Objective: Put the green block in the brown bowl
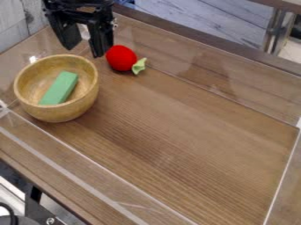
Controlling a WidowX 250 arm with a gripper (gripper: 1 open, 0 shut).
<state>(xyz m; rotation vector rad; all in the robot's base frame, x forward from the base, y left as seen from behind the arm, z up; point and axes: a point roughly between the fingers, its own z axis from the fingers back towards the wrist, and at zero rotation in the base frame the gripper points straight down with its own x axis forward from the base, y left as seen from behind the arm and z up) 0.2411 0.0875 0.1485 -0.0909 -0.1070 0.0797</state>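
The green block (58, 87) lies flat and slightly tilted inside the brown bowl (73, 107), which rests on the table at the left. My black gripper (84, 38) hangs above the table just behind the bowl's far rim, open, with nothing between its two fingers. It touches neither the bowl nor the block.
A red round toy (119, 58) with a small green leafy stub (139, 66) lies right of the gripper. The wooden table (188, 132) has a clear raised border along its front and sides. A metal leg (274, 35) stands at the back right.
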